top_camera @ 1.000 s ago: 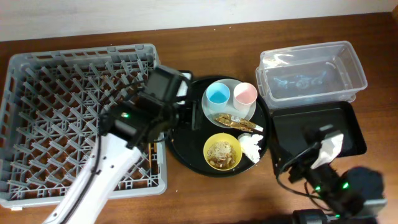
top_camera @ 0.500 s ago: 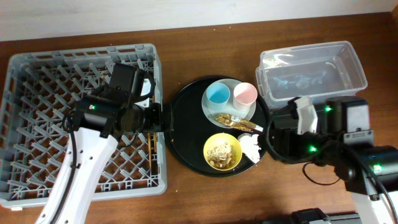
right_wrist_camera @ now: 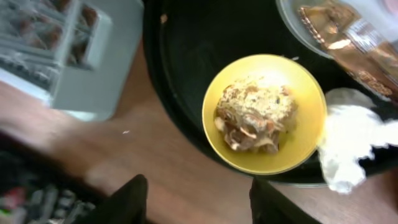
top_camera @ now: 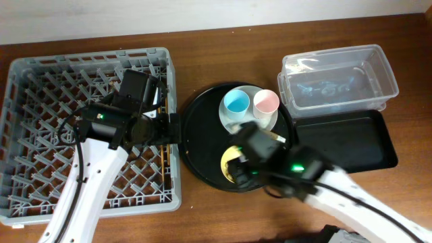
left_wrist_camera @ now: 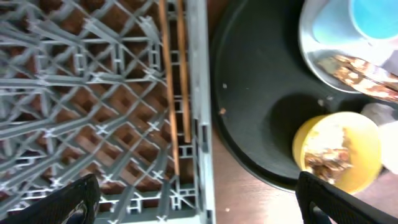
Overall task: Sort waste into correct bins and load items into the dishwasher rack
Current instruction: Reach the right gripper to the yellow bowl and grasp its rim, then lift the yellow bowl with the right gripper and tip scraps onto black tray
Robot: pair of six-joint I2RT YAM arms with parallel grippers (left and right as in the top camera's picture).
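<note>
The wooden chopsticks lie in the grey dishwasher rack along its right wall. My left gripper is open and empty above that wall. My right gripper is open and empty, over the yellow bowl, which holds beige food scraps. The white napkin lies beside the bowl. The brown-gold wrapper lies on the pale plate with the blue cup and the pink cup.
The plate and the bowl sit on a large round black tray. The clear tub stands at the back right, with the shallow black tray in front of it. My right arm hides part of the round tray.
My right arm has swung from beside the clear tub and black tray leftward to over the yellow bowl. My left arm moved from the round tray's edge to the rack's right wall and is still moving.
</note>
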